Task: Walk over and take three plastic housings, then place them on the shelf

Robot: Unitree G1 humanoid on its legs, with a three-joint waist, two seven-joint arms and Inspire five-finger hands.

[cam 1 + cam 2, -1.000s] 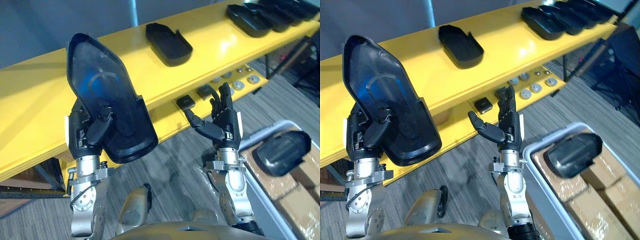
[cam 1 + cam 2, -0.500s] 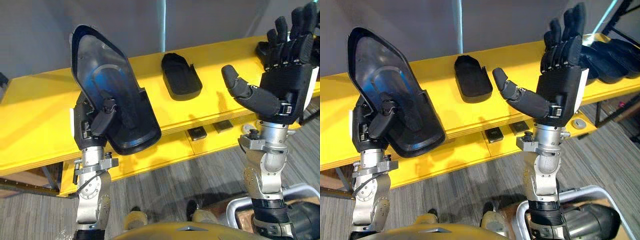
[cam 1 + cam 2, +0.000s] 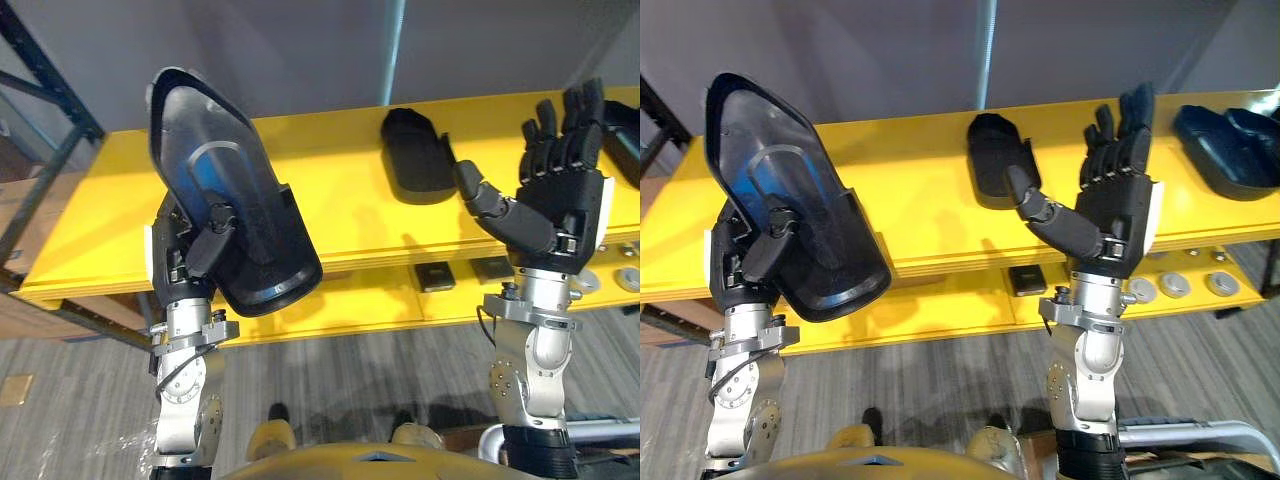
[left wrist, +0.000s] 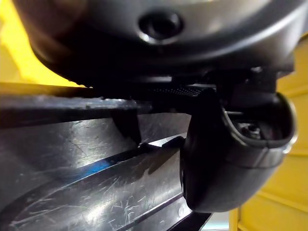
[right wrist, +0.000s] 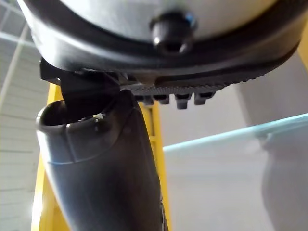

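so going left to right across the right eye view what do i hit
left hand with fingers curled on the big plastic housing → single housing lying on the yellow shelf → right hand, raised and open → cluster of housings at the shelf's right end

The left hand (image 3: 168,265) had its fingers hidden behind the housing (image 3: 215,170) it gripped, thumb pressed on the inner face. In the left wrist view that housing's scratched inside ran off the edge, blurred by nearness. Further housings (image 3: 1228,148) on the yellow shelf (image 3: 910,190) were cut by the right edge. Round parts (image 3: 1175,287) and a dark square piece (image 3: 1027,280) on the lower shelf (image 3: 950,300) were too small to identify. A grey rim (image 3: 1185,432) ran out at the bottom.
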